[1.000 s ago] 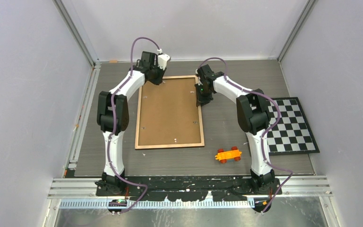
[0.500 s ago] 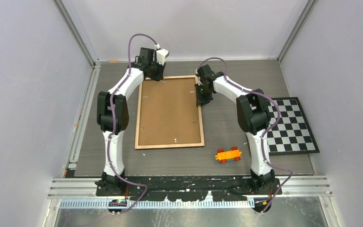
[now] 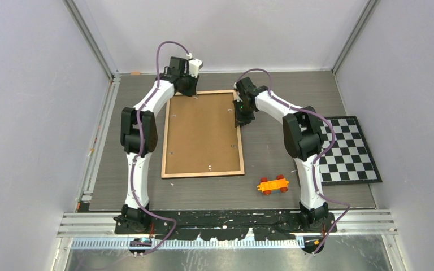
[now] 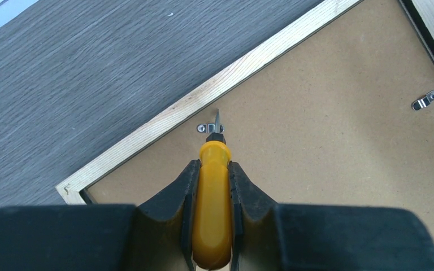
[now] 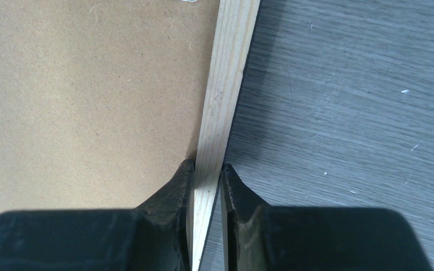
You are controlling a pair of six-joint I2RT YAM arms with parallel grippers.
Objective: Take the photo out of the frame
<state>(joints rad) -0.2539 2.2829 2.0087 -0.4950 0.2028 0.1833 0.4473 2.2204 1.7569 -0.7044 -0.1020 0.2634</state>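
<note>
Frame lies back-up.
Left gripper clamps a screwdriver at its far-rim clip; right gripper pinches its right rim; toy car off its near-right corner.

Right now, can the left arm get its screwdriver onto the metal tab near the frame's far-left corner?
Probably yes: the left gripper is shut on the screwdriver, whose tip sits right at the tab on the brown back of the frame, with nothing between. The right gripper pinches its rim.
</note>
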